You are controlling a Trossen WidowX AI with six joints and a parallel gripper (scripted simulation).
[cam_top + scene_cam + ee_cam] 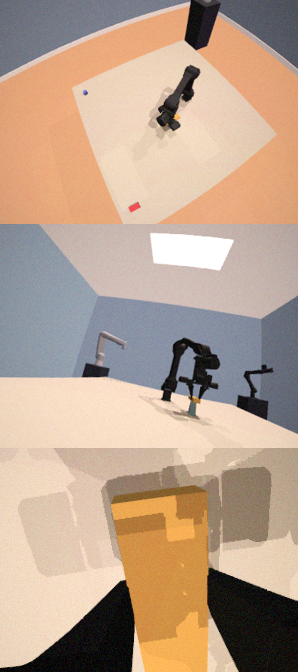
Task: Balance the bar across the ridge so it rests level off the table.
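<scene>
The orange bar (177, 117) (195, 400) (165, 568) is between the fingers of my gripper (195, 398) (166, 583), which is shut on it. In the wrist view the bar runs lengthwise from the bottom edge up past the fingertips. The grey-teal ridge (192, 409) stands on the table directly below the bar in the exterior view. The bar's underside appears to meet the ridge top, and its ends are off the table. Whether its weight rests on the ridge cannot be told. The arm hides much of the bar and the ridge in the top view.
A small blue cube (85, 92) lies near the far left corner of the pale table top (128, 97). A red block (134, 207) lies near the front edge. Both are far from the gripper. A black pedestal (201, 25) stands beyond the table, and other arms stand in the background.
</scene>
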